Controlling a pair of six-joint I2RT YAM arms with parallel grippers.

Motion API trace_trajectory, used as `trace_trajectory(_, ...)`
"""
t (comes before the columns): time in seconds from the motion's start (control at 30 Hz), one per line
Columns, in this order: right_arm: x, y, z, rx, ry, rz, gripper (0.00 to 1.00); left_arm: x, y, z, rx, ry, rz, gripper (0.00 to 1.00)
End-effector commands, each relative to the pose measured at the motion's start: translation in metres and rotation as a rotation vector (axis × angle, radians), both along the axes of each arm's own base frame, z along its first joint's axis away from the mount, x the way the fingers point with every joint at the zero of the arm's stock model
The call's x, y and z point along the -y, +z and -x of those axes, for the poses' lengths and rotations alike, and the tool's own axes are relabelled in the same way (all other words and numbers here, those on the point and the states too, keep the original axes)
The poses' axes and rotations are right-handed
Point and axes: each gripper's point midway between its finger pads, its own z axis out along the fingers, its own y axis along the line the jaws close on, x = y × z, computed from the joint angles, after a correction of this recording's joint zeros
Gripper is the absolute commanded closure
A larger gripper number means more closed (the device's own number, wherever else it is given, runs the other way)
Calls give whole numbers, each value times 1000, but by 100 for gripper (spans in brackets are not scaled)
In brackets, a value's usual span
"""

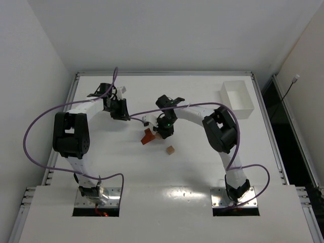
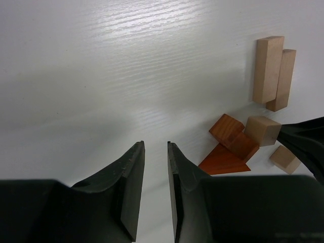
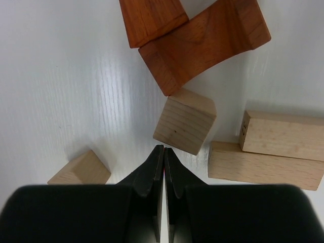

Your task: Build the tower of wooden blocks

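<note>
The wood blocks lie loose in a cluster at mid-table, and no tower shows in any view. Two pale bars [image 3: 283, 136] [image 3: 263, 167] lie side by side, touching. A tan cube [image 3: 185, 121] sits tilted just beyond my right gripper's [image 3: 163, 148] shut, empty tips. Past it are a reddish arch block [image 3: 202, 43] and a reddish wedge [image 3: 149, 17]. A small tan cube [image 3: 81, 169] [image 1: 171, 150] lies apart. My left gripper [image 2: 156, 144] hangs left of the cluster, its jaws a narrow gap apart with bare table between them. It sees the reddish blocks [image 2: 233, 134] to its right.
A white rectangular tray [image 1: 238, 98] stands at the back right. The right arm [image 1: 218, 129] arches over the table's right half, the left arm [image 1: 71, 134] over the left. Purple cables loop beside both arms.
</note>
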Motion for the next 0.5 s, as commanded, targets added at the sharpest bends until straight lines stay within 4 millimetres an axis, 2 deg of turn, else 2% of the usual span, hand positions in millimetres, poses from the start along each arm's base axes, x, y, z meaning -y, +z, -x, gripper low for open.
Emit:
trace_trajectory(0.0,-6,11,-6,11,12,-6,100,-2,8,-12,32,-6,10,78)
trace_trajectory(0.23,-5,7,-12,19,-21,21,97,0,9,-11,28,-3,22,78)
trace_trajectory(0.37,-1,0,-12,7,-42,48,92,0,5,-11,19,-3,22,78)
trace_trajectory(0.47,2,3,-17,9,-63,55,90,0,5,-11,19,-3,22,78)
